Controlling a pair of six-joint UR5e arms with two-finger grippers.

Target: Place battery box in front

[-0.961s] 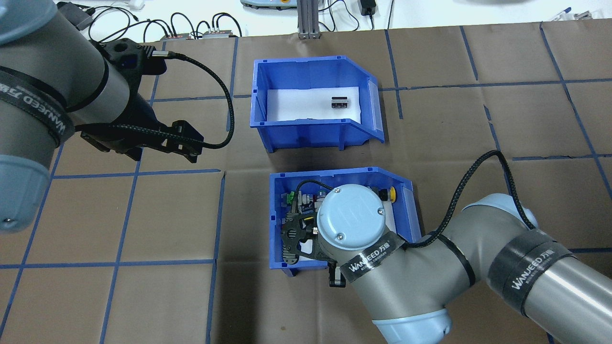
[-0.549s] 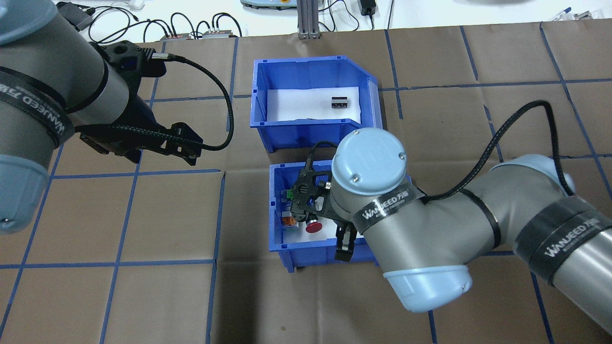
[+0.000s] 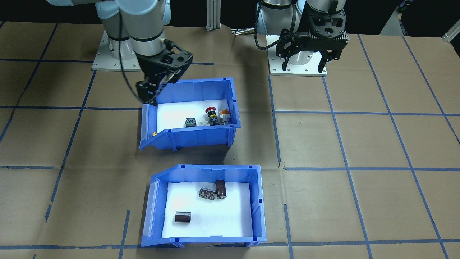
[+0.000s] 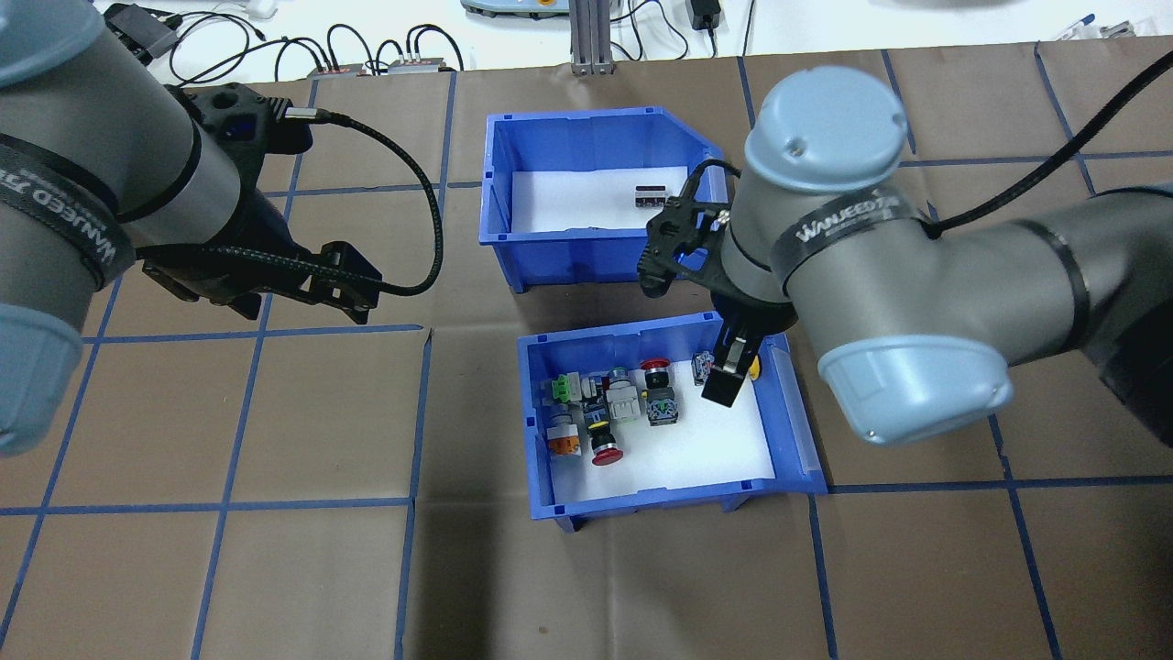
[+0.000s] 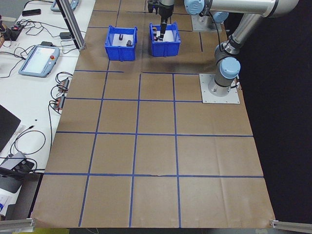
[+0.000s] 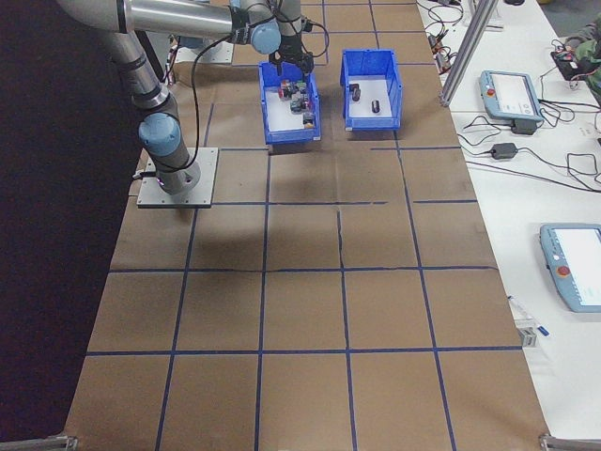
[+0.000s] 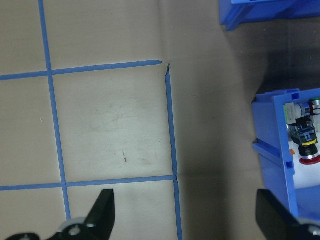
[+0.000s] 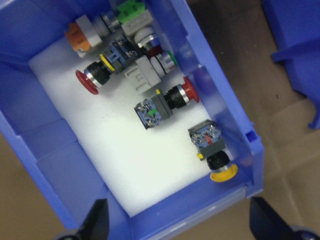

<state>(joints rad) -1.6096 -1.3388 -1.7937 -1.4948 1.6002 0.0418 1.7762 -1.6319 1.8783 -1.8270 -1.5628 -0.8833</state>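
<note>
Right pincer [image 4: 724, 367], spread wide and empty, hangs over the switch bin [image 4: 541, 412]; the battery box [image 4: 586, 252] sits just beyond it, farther from the robot.

Bright even light, soft shadows, sharp focus

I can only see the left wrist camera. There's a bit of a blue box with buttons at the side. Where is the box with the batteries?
Observer: The battery box sits just past the button box, farther from the robot.
Operator: How many batteries are inside?
Observer: The front-facing camera shows three small dark batteries on the white foam.
Operator: What is the other arm doing?
Observer: The right gripper hangs open over the button box, holding nothing.
</note>
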